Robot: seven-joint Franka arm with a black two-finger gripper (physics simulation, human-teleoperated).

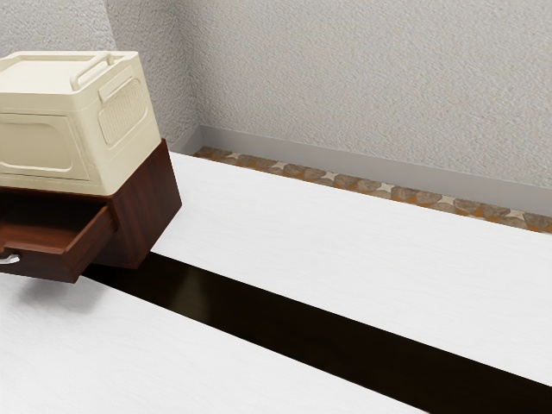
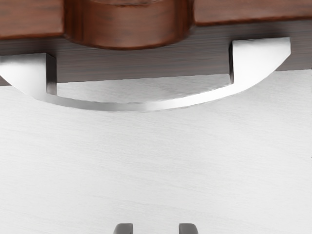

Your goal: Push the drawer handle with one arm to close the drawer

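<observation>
In the exterior view a dark red-brown drawer (image 1: 43, 262) stands pulled out of its wooden cabinet (image 1: 148, 205) at the left. Its silver handle (image 1: 9, 259) is cut by that view's left edge. Seen from the hand, the curved metal handle (image 2: 141, 106) spans the drawer front (image 2: 141, 66), which has a rounded notch in its upper rim. Two grey fingertips of my gripper (image 2: 156, 228) stand apart with a wide gap and nothing between them. They appear out in front of the handle, on the side away from the drawer, not touching it.
A cream storage box (image 1: 65, 129) with a lid handle rests on top of the cabinet. The white tabletop (image 1: 345, 250) has a broad black stripe (image 1: 302, 332) running from the cabinet toward the exterior view's lower right. Behind the table are textured walls (image 1: 371, 78).
</observation>
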